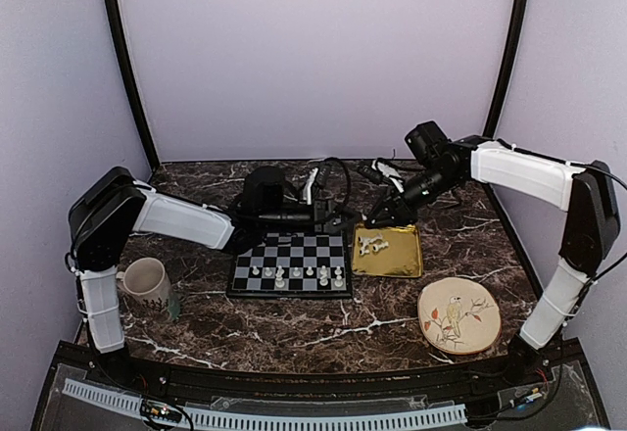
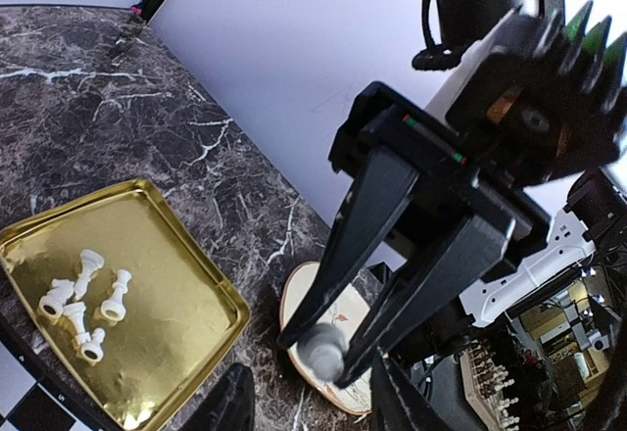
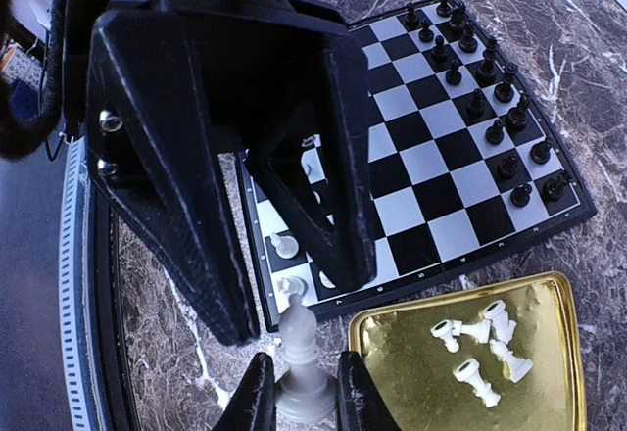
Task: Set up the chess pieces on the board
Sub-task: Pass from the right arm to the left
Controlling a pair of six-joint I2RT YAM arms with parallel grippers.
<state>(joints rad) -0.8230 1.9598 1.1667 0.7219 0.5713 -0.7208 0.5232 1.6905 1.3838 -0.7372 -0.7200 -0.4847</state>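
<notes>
Already, the chessboard (image 3: 431,147) below the right gripper (image 3: 299,397) is lined with black chessmen (image 3: 477,104) along its far edge and several white chessmen (image 1: 297,274) on its near rows. One white piece (image 3: 302,358) is pinched in the right gripper's narrowed jaws; another white piece (image 2: 323,348) is held half-closed in the left gripper (image 2: 328,353), while five white pieces (image 3: 480,348) are left on the gold tray (image 3: 402,372) just beside.

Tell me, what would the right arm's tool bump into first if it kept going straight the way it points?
Probably the left gripper, right in front of it; depth is hard to judge. The right tool holds a white chess piece.
</notes>
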